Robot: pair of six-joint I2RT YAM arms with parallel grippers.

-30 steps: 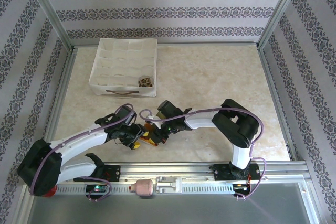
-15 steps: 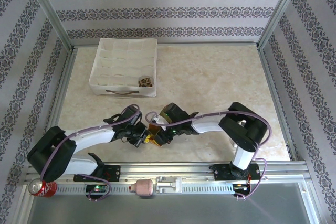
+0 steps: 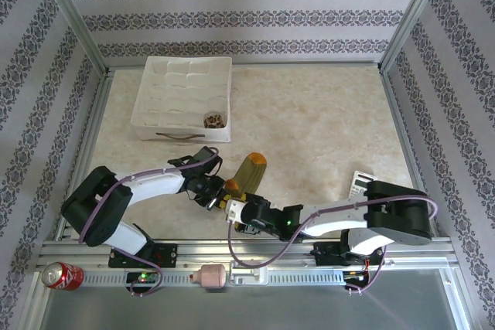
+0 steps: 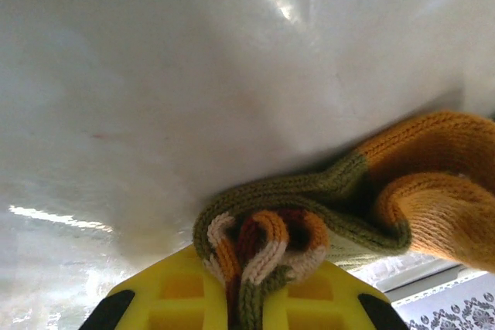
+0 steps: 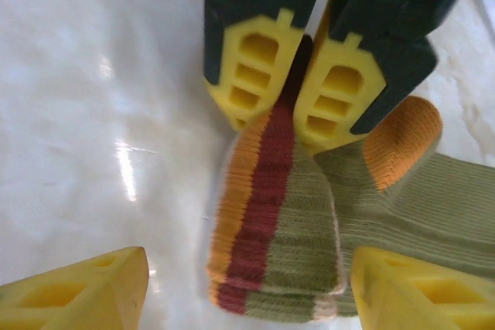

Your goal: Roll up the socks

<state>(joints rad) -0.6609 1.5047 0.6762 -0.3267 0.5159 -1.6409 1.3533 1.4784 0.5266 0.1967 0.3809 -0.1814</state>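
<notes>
— Two arms, from above?
— Stretched low and inward, with left gripper and right gripper close together at the olive-green sock, near the table's front edge.
— From the left wrist?
— Pinched tight on the striped cuff.
— From the right wrist?
— Spread wide, gripping nothing, flanking that cuff.

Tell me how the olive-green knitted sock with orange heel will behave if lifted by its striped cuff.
Probably floppy: the olive-green knitted sock folds and bunches where the left gripper pinches its cuff, so the rest would likely dangle. It seems light, being thin knit. The ribbed yarn should resist slipping from the jaws.
</notes>
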